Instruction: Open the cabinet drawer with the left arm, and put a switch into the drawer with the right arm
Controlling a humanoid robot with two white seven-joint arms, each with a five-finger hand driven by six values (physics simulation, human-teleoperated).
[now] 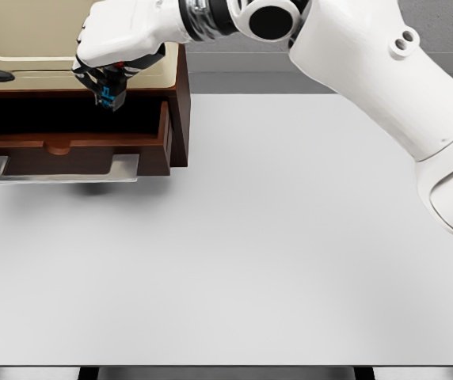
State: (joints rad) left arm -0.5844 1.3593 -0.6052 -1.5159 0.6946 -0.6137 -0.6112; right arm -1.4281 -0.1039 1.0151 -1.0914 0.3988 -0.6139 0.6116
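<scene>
Robot's right hand (116, 59) holds a switch (109, 96) above the open cabinet drawer (68, 146).

The white right arm reaches across the white table (274, 237) from the picture's right, fingers curled around the small dark switch with blue markings, which hangs over the drawer's dark interior. The drawer stands pulled out of the brown wooden cabinet (180, 95) at upper left.

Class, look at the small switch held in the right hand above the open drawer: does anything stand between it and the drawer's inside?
Nothing visible does. The right hand holds the small black-and-blue switch directly over the open dark-wood cabinet drawer, with only open air below it.
</scene>
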